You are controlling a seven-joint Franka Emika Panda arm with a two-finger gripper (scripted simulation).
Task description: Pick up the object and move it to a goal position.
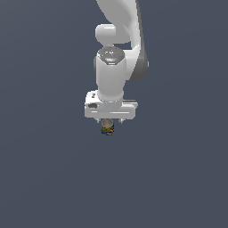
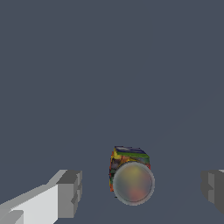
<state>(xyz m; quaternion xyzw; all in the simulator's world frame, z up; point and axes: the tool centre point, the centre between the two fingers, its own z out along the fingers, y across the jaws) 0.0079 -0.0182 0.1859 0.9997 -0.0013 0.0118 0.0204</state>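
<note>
The object is a tiny stubby can with red, green, yellow and blue bands and a pale round top. In the wrist view it stands between my two grey fingertips, with clear gaps on both sides. My gripper is open around it and touches nothing. In the exterior view the object peeks out just under the white gripper, which hangs straight above it and hides little or none of it.
A plain dark grey floor spreads in every direction. The white arm rises from the hand toward the top of the exterior view.
</note>
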